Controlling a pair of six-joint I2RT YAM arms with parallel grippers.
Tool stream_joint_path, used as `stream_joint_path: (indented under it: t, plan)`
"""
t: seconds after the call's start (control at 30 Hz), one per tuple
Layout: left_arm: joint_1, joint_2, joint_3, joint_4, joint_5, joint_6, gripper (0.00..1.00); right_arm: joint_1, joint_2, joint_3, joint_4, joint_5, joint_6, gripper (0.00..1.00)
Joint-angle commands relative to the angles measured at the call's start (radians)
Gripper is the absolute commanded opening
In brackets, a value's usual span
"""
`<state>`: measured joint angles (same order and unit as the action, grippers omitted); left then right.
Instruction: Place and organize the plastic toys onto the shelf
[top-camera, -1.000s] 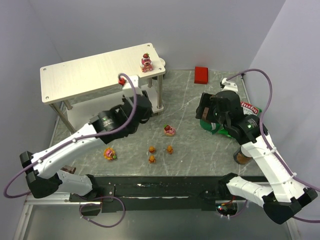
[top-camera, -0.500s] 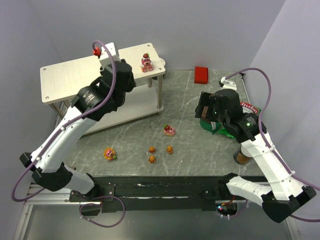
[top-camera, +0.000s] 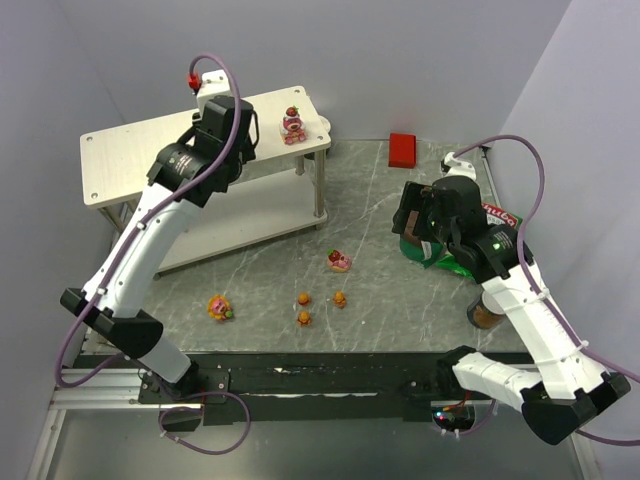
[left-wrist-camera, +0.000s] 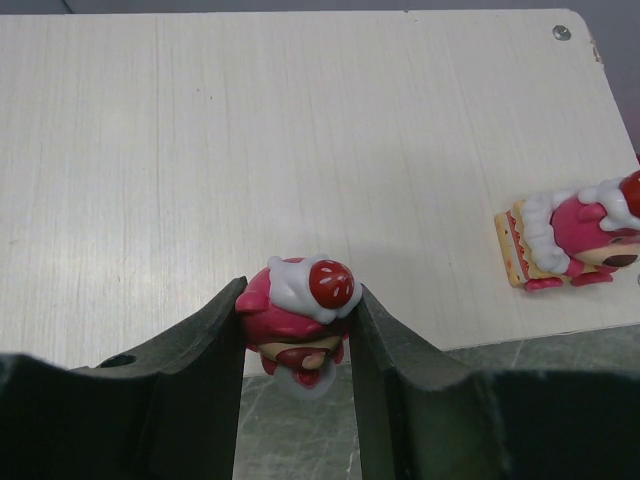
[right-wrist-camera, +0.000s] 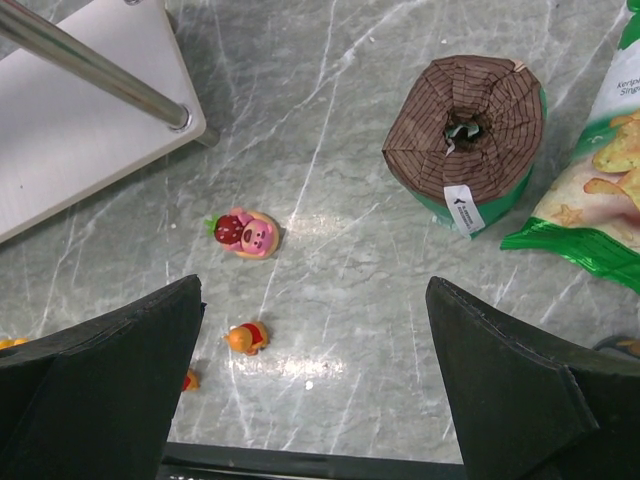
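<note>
Nearest you, the flower-faced toy (top-camera: 219, 308) sits on the surface (top-camera: 400, 300), with three orange bears (top-camera: 303, 298) grouped to its right and one strawberry bear (top-camera: 340, 261) just beyond them. Your right hand (right-wrist-camera: 315, 290) hangs above the surface, fingers spread wide, grasping nothing. Farther back, your left hand (left-wrist-camera: 299, 300) is clamped on a second strawberry bear (left-wrist-camera: 300, 312) at the near edge of the top board of the shelf (left-wrist-camera: 300, 130) — whether it touches the wood you cannot tell. A third strawberry bear (left-wrist-camera: 575, 235) sits on that board toward its right end — apart from the held one.
</note>
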<state>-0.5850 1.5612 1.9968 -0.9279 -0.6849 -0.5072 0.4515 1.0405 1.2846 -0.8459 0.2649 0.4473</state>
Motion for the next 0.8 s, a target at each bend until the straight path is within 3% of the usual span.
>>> stream_joint_path:
  t: [0.0, 0.23, 0.77]
  plan:
    - [0.030, 0.011, 0.066, -0.042, 0.083, 0.032, 0.07, -0.011, 0.013, 0.036, 0.038, -0.003, -0.010, 0.99]
    - [0.050, 0.013, 0.031, -0.034, 0.140, 0.026, 0.09, -0.017, 0.023, 0.035, 0.039, -0.009, -0.013, 0.99]
    - [0.060, 0.031, 0.016, -0.035, 0.137, 0.029, 0.27, -0.027, 0.023, 0.032, 0.047, -0.019, -0.013, 0.99]
